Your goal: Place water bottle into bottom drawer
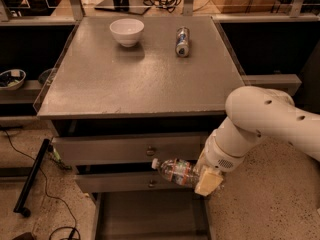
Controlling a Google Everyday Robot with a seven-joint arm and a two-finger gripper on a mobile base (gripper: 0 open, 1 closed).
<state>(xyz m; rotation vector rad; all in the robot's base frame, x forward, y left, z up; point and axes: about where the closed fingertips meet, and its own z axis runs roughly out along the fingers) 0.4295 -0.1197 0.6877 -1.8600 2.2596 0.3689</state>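
The water bottle (176,171) is clear with a white cap and lies horizontal in the air, cap pointing left, in front of the middle drawer's front. My gripper (204,180) is shut on the water bottle's base end, at the right of the cabinet. The bottom drawer (150,216) is pulled out below, a shallow grey tray with side rails. The bottle hangs above the drawer's back right part.
A white bowl (126,31) and a silver-blue can (182,41) lie on the grey cabinet top (135,79). Two closed drawers with brass knobs (150,151) sit above the open one. A black bar (30,179) and cables lie on the floor at left.
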